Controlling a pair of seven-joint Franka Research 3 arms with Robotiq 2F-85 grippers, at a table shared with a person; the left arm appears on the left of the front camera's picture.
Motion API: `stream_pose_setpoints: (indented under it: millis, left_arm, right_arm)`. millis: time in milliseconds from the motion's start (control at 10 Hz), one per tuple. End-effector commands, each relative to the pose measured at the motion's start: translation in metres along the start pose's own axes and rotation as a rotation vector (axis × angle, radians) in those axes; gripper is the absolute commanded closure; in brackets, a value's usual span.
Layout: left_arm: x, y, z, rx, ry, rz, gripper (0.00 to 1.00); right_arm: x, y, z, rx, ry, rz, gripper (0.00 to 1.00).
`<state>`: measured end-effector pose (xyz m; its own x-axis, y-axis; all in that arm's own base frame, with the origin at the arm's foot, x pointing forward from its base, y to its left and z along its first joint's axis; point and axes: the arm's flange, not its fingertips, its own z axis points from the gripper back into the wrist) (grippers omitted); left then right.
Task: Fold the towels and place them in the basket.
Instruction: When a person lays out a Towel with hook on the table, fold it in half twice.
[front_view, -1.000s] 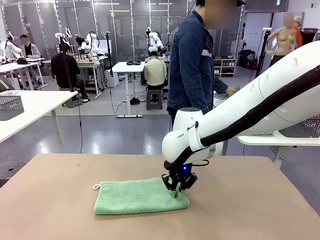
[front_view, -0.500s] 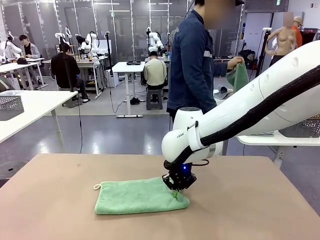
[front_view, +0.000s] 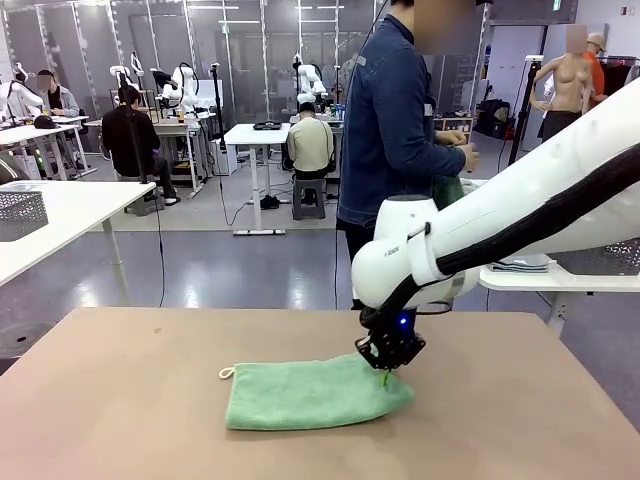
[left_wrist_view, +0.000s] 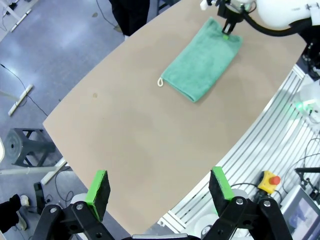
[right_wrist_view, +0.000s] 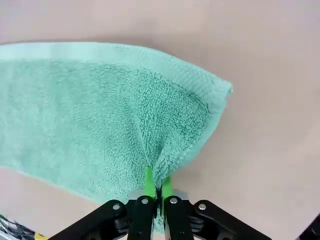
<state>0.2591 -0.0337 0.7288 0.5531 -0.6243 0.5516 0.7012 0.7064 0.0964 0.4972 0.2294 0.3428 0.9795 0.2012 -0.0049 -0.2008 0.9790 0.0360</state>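
Observation:
A mint green towel (front_view: 310, 395) lies folded in a long strip on the tan table (front_view: 120, 400). My right gripper (front_view: 386, 372) is shut on the towel's right end, pinching a ridge of terry between its green pads (right_wrist_view: 149, 181). In the right wrist view the towel (right_wrist_view: 100, 110) spreads away to the left of the right gripper (right_wrist_view: 156, 187). My left gripper (left_wrist_view: 159, 184) hangs open high above the table's near edge, with nothing between its fingers, far from the towel (left_wrist_view: 202, 60) and from the right gripper (left_wrist_view: 227, 31). A dark wire-mesh basket (front_view: 605, 258) sits on the side table at right.
A person in a denim jacket (front_view: 395, 110) stands at the far edge, holding a dark green cloth (front_view: 447, 188) at waist height. Another mesh basket (front_view: 20, 212) rests on a white table at left. A small white loop (front_view: 227, 373) marks the towel's far left corner.
My right gripper closed on the towel's end and dragged it to the right. The person raised a green cloth, then lowered it to the waist.

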Motion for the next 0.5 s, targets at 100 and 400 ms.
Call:
stream_pose_setpoints:
  millis: [100, 400]
  left_arm:
    - [0.001, 0.0, 0.001, 0.014, 0.001, 0.013, 0.0]
    - [0.001, 0.0, 0.001, 0.014, 0.001, 0.013, 0.0]
  right_arm:
    - [-0.017, 0.025, 0.043, -0.053, -0.083, 0.095, 1.0]
    - [-0.009, 0.082, 0.059, 0.012, -0.086, 0.263, 1.0]
